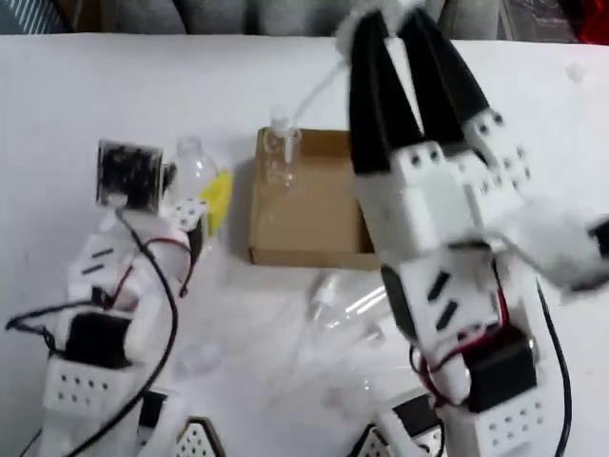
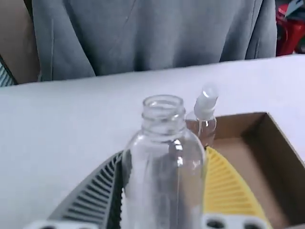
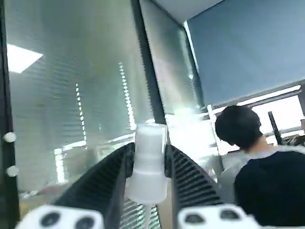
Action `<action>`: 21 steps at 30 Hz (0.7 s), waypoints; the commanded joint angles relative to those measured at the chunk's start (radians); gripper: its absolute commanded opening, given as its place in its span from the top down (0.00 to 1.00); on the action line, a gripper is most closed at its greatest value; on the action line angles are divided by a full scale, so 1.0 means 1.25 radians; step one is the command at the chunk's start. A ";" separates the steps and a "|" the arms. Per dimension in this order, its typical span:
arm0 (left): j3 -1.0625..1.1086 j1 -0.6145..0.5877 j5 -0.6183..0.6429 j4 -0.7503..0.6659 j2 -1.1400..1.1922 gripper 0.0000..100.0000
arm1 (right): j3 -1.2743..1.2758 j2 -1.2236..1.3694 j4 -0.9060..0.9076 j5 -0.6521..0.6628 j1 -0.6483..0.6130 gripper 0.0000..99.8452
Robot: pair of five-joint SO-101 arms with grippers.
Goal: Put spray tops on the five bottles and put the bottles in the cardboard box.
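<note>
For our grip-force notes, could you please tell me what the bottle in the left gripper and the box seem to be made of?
Bottle: probably clear plastic, glossy; the background shows through it, with bright glints. Cardboard box: brown cardboard, matte; dull surface, thin folded walls.

The high view looks down on the table (image 1: 95, 86); the left wrist view, low, shares its box (image 2: 248, 152); the right faces upward.
</note>
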 commanded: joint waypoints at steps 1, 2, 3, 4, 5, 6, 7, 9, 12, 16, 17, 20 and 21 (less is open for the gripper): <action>0.033 0.010 0.010 -0.077 -0.123 0.95 | -0.242 0.160 0.150 -0.004 -0.082 0.98; 0.045 0.010 0.010 -0.082 -0.145 0.95 | -0.282 0.191 0.171 -0.004 -0.099 0.98; 0.060 0.010 0.010 -0.083 -0.168 0.95 | -0.315 0.218 0.179 -0.004 -0.111 0.98; 0.074 0.010 0.010 -0.085 -0.190 0.95 | -0.344 0.244 0.181 -0.004 -0.118 0.98; 0.088 0.010 0.010 -0.086 -0.213 0.95 | -0.369 0.266 0.181 -0.004 -0.126 0.98; 0.107 0.010 0.010 -0.095 -0.238 0.95 | -0.389 0.287 0.181 -0.004 -0.126 0.98; 0.126 0.010 0.010 -0.107 -0.261 0.95 | -0.408 0.304 0.181 -0.004 -0.126 0.98; 0.167 0.010 0.010 -0.135 -0.310 0.95 | -0.443 0.336 0.185 -0.004 -0.128 0.98; 0.222 0.010 0.010 -0.157 -0.380 0.95 | -0.466 0.363 0.192 -0.004 -0.158 0.98; 0.261 0.012 0.010 -0.157 -0.447 0.95 | -0.485 0.391 0.187 -0.004 -0.195 0.98; 0.268 0.012 0.010 -0.157 -0.460 0.95 | -0.493 0.402 0.187 -0.004 -0.203 0.98; 0.284 0.012 0.010 -0.157 -0.488 0.95 | -0.524 0.443 0.187 -0.004 -0.214 0.98; 0.286 0.012 0.010 -0.153 -0.494 0.95 | -0.535 0.457 0.190 -0.005 -0.213 0.98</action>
